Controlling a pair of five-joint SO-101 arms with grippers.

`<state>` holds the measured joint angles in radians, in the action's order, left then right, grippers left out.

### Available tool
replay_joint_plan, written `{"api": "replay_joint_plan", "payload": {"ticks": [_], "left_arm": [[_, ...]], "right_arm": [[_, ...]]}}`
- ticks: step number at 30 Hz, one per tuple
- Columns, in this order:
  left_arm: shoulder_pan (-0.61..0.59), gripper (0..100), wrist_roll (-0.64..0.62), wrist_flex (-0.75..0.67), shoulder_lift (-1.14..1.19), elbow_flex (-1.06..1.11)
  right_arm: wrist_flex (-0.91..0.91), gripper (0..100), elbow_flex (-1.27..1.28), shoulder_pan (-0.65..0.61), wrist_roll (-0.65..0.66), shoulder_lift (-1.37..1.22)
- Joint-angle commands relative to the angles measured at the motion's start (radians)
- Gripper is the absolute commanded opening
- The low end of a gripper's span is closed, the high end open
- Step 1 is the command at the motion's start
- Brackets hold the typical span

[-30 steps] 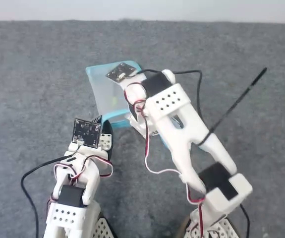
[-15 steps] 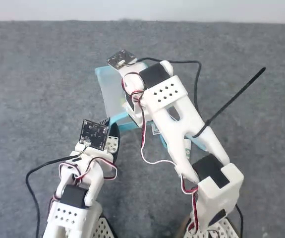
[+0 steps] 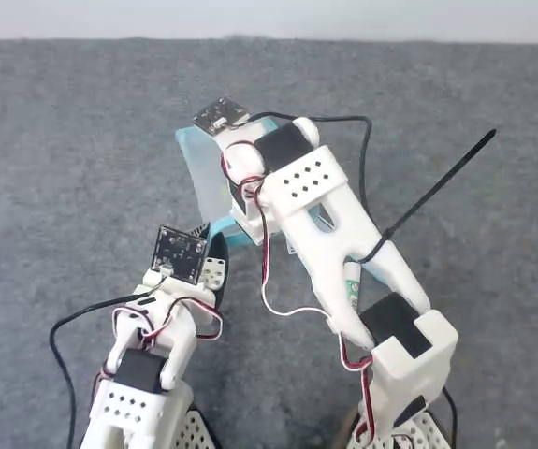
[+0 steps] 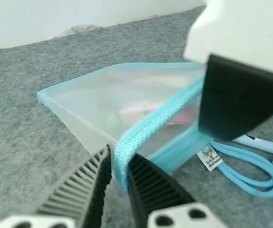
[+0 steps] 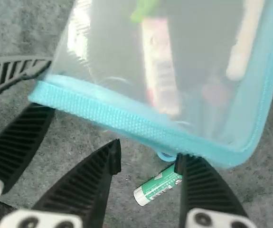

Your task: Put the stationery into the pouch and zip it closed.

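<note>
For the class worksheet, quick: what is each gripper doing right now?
Left gripper: shut on the pouch, at its zip edge.
Right gripper: open, holding nothing.

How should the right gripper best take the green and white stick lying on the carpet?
Probably across its middle, from above, fingers either side of its long axis: the green and white stick lies flat on the carpet, a short round body with room along both sides.
</note>
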<state>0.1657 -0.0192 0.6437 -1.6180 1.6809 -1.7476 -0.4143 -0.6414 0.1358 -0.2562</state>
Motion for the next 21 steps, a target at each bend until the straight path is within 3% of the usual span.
{"api": "replay_joint_plan", "payload": {"ticks": [1, 15, 21], "left_arm": [[0.009, 1, 0.002, 0.005, -0.015, -0.051], [0.003, 1, 0.002, 0.005, -0.015, -0.051], [-0.098, 1, -0.005, -0.009, -0.017, -0.068]], "right_arm": [[-0.016, 22.0, -0.063, 0.004, -0.002, 0.027], [-0.045, 22.0, -0.031, 0.053, 0.003, 0.305], [-0.039, 22.0, 0.166, 0.148, 0.072, 0.43]]}}
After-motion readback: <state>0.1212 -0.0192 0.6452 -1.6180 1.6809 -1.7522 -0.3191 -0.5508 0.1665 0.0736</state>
